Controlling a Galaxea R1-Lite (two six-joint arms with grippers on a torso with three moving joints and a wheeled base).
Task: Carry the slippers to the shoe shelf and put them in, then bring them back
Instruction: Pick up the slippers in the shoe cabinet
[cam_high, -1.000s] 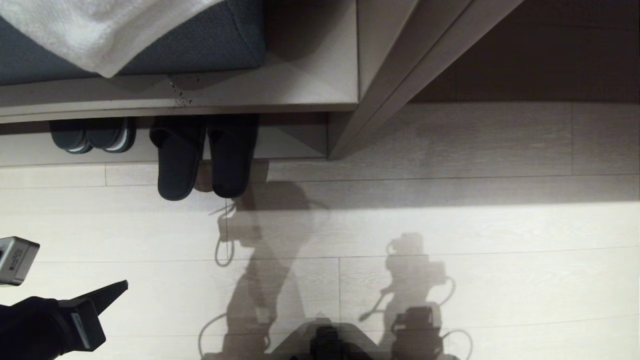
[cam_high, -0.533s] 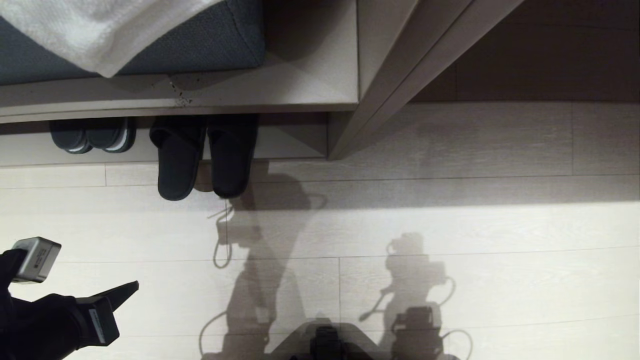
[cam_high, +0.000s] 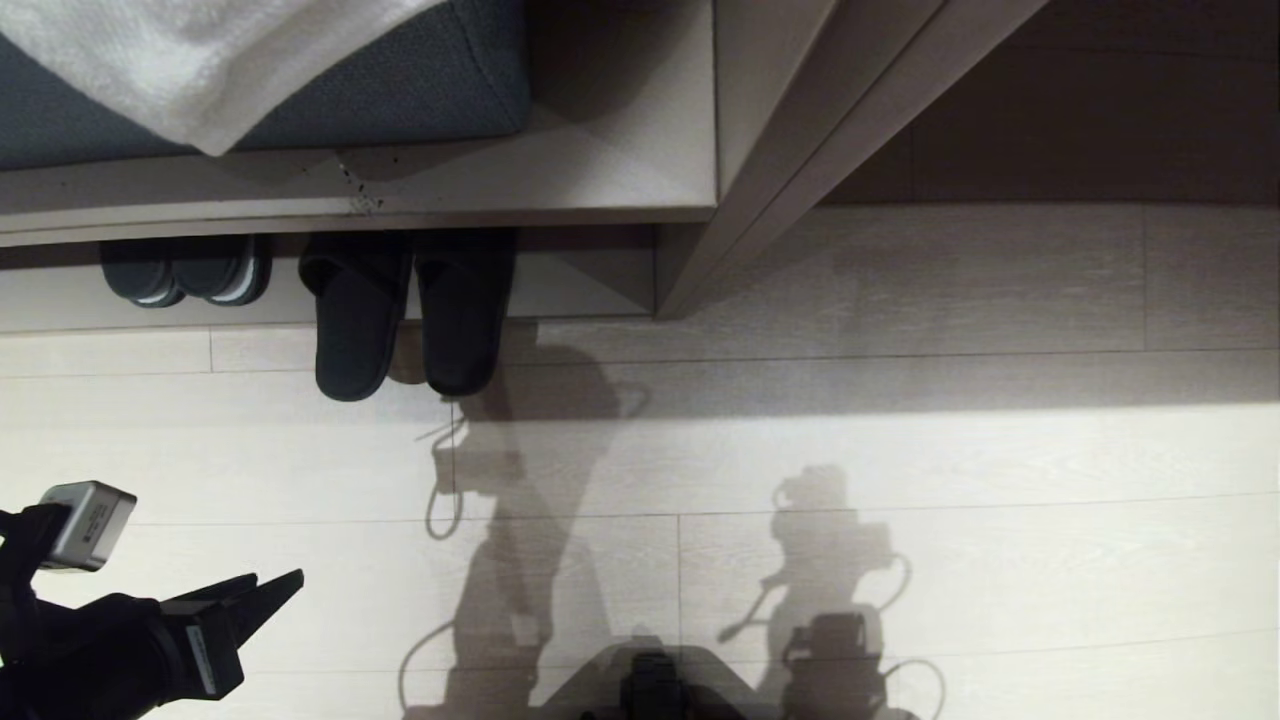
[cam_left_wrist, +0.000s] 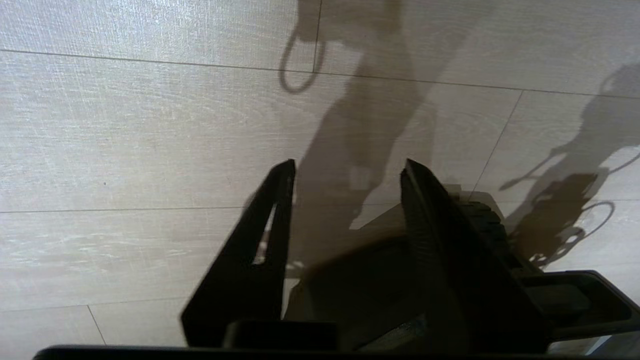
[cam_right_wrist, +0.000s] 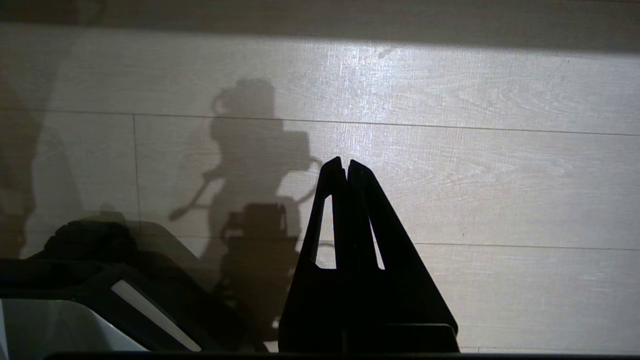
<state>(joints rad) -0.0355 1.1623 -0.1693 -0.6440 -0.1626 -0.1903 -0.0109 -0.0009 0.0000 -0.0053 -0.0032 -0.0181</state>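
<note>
At the lower left of the head view the left gripper (cam_high: 270, 592) hangs over the pale plank floor (cam_high: 900, 450), its two black fingers parted and nothing between them; the left wrist view shows the same gap, with bare floor seen through it (cam_left_wrist: 345, 172). Well above it, at the upper left, a white towel (cam_high: 200, 60) lies over the blue-grey cushion (cam_high: 420, 90) of the bench. Under the bench top, at the far left of the shoe shelf (cam_high: 590, 275), sits a dark pair with pale sole edges (cam_high: 185, 270), tucked almost fully inside. Just beside it to the right are the slippers (cam_high: 405, 315), side by side with a narrow gap between them, toes under the shelf's top board and open heels sticking out onto the floor. Right of the shelf a slanted grey-brown panel (cam_high: 790, 140) runs to the upper edge of the frame, with a dark recess (cam_high: 1080, 110) beyond it. Shadows of the robot fall across the lower middle of the floor. The right gripper (cam_right_wrist: 346, 165) appears only in the right wrist view, its fingertips pressed together and empty, over bare floor.
</note>
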